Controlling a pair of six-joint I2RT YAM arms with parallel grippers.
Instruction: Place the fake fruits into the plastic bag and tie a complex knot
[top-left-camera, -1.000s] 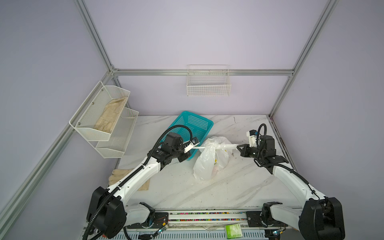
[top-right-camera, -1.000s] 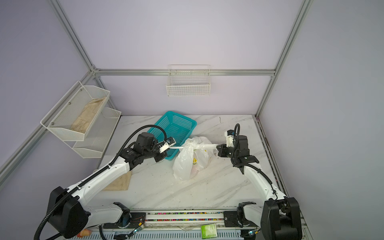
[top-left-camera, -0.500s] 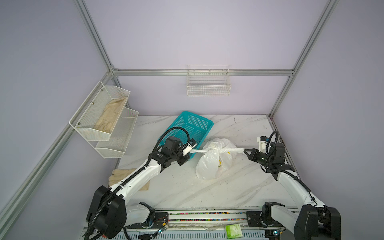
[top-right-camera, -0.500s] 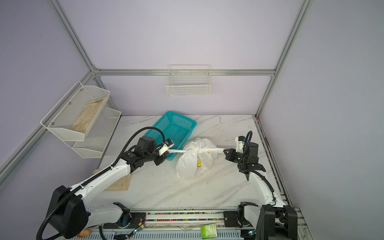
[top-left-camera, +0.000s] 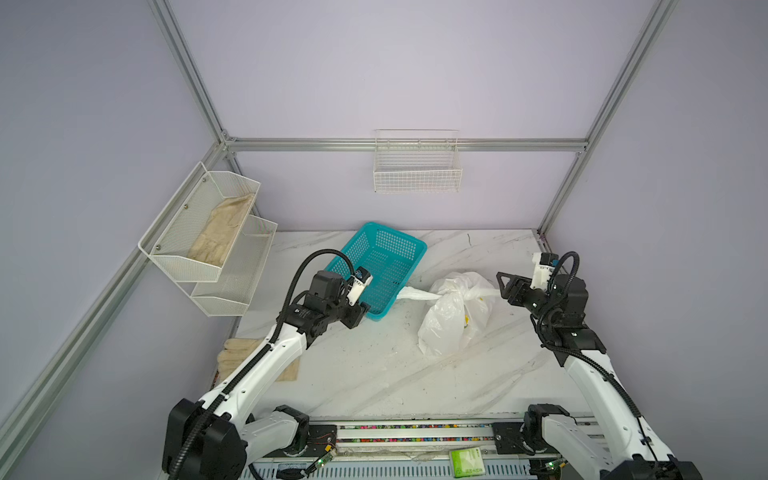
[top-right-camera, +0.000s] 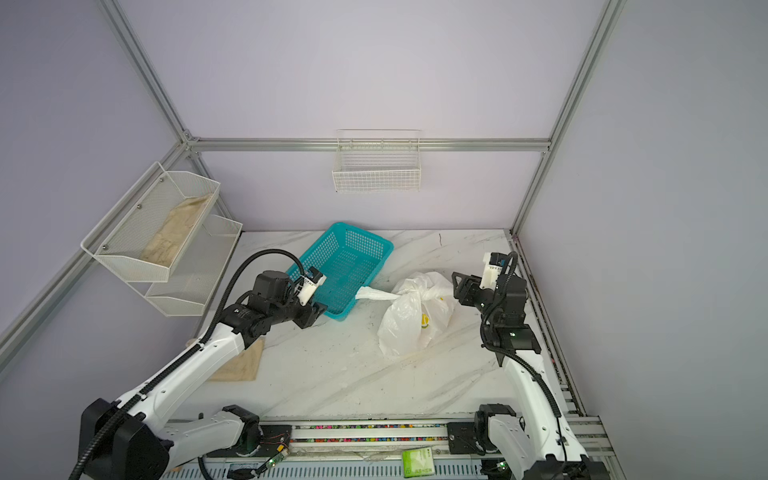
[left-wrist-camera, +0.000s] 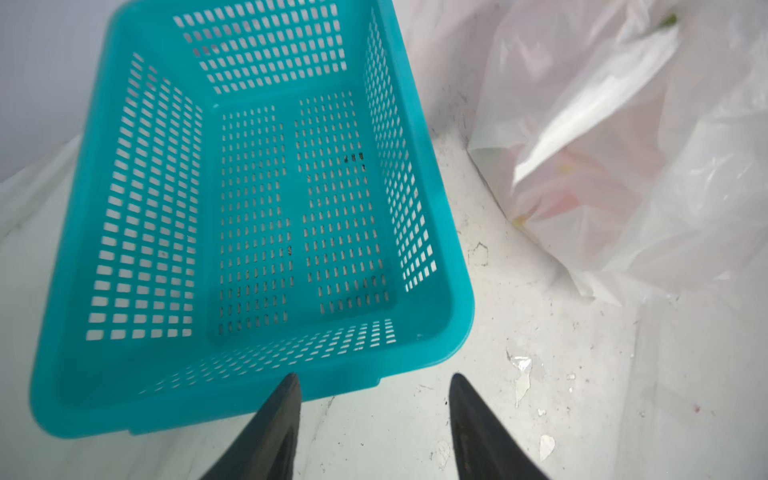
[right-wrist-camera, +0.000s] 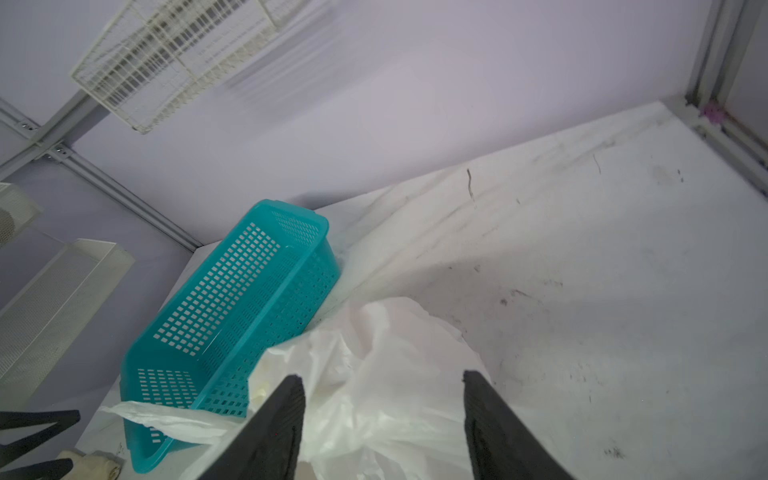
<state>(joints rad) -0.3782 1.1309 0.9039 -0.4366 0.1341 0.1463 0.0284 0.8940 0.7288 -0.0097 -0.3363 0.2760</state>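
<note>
Wrist views show my left gripper (left-wrist-camera: 374, 380) and right gripper (right-wrist-camera: 382, 376) both spread wide, empty. The plastic bag (top-left-camera: 453, 320) lies on the desk (top-left-camera: 374, 374), right of the teal basket (top-left-camera: 399, 235), neck cinched. Knotting stage, I judge; next, regrasp both handle tails (top-left-camera: 415, 294).

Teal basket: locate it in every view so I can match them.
Top view: teal basket at mid-table, near the back wall.
Top view: teal basket in the same spot.
Left wrist: teal basket fills most of the picture.
Right wrist: teal basket beyond the plastic bag.
Shared landmark: the plastic bag beside it.
</note>
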